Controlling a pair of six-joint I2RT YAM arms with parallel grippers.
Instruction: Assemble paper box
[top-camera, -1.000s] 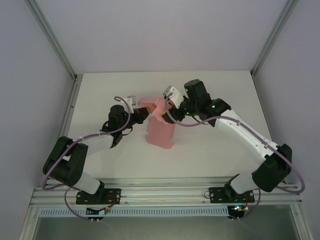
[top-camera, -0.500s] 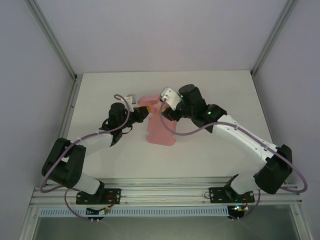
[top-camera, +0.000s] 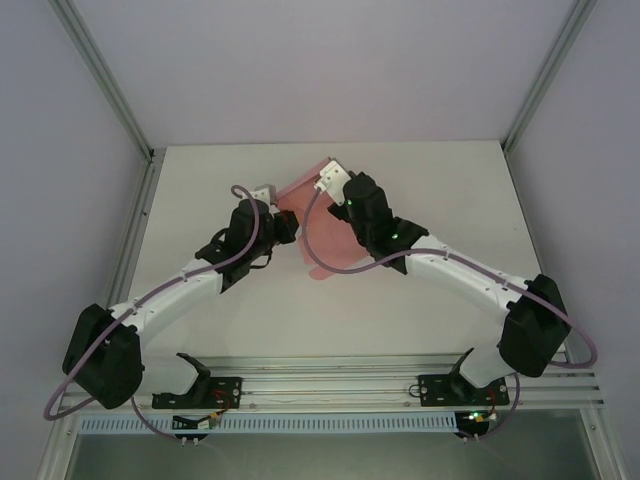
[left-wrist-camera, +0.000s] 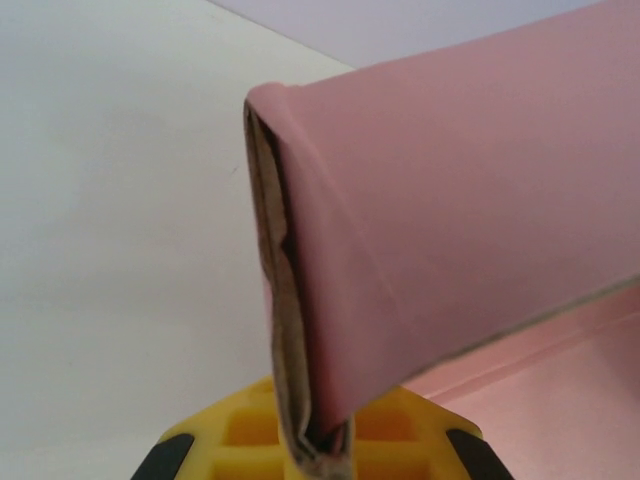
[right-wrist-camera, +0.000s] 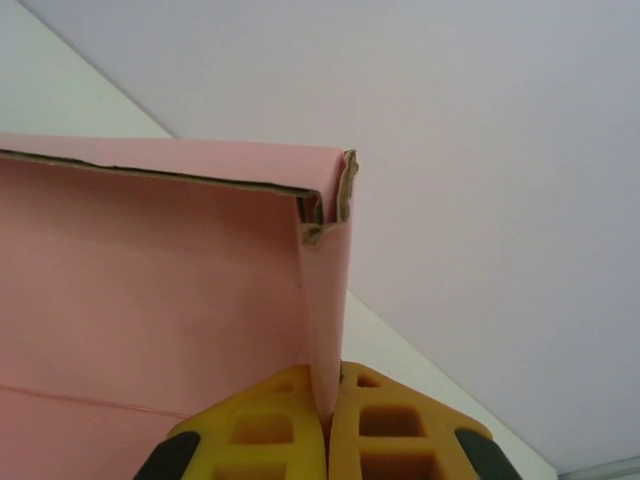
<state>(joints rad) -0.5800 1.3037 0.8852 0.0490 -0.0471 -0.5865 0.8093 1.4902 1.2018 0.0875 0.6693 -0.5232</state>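
**Pink card, pinched from both sides**

Pink and thin, the paper box (top-camera: 325, 250) will be very light and bendy. It is not slippery, but it can crease or tear if you pull hard. Its near end hangs loose toward you with nothing holding it, so it may flop. Take hold at the folded edges and corners. The card is doubled there and a bit stiffer than the middle of a flat side.

A little past that loose end, the left gripper (left-wrist-camera: 322, 455) is on the left side of the box. Its yellow fingers (left-wrist-camera: 250, 440) are pressed tight on a folded corner, where the brown inside of the card shows. On the right side of the box, the right gripper (right-wrist-camera: 327, 415) has its fingers squeezed tight on a thin upright wall. They sit just below a crumpled corner.

Both arms reach out long and low and bend inward, so the two wrists meet at the box like an arch. The box looks lifted off the table (top-camera: 440, 180), tilted, and about half folded. Go gently: if your two arms pull apart, the card may rip.

Beyond the box is the far part of the white table.
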